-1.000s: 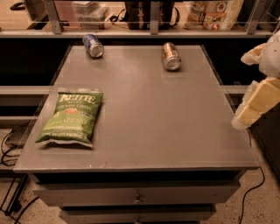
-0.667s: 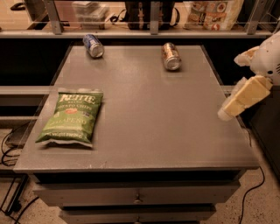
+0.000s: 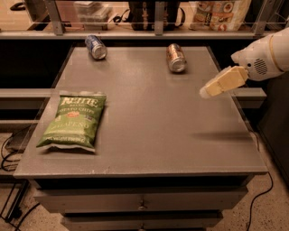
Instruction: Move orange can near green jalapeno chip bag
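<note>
The orange can (image 3: 175,57) lies on its side at the back of the grey table (image 3: 153,135), right of centre. The green jalapeno chip bag (image 3: 74,121) lies flat near the table's front left. My gripper (image 3: 207,92) hangs above the table's right side, in front of and to the right of the orange can, apart from it. It holds nothing that I can see.
A blue can (image 3: 95,47) lies on its side at the back left of the table. A shelf with bags and boxes (image 3: 221,13) runs behind the table. Drawers (image 3: 142,203) sit under the tabletop. Cables lie on the floor at both sides.
My gripper has moved left and towards the back, from beyond the table's right edge to above its right side. The cans and the bag have not moved.
</note>
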### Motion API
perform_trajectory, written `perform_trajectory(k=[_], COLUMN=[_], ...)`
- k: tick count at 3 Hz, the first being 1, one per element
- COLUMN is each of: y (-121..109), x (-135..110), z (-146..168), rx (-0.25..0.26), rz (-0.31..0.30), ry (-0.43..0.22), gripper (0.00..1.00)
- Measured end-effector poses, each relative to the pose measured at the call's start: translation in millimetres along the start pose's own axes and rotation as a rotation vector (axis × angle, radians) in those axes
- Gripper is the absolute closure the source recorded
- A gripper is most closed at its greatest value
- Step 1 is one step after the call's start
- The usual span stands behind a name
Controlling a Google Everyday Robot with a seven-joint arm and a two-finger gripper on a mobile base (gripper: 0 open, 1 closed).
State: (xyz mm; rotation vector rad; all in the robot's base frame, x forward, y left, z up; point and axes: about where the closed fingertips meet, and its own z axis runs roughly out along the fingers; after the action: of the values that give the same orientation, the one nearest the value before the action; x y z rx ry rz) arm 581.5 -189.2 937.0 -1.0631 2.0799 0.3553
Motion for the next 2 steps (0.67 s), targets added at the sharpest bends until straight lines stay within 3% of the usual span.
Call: perform_trajectory(k=[2], y=[-4], x=[-9], z=[18], rx=[0.022], rz=[0.014], ry=[-0.027], gripper=[0.00])
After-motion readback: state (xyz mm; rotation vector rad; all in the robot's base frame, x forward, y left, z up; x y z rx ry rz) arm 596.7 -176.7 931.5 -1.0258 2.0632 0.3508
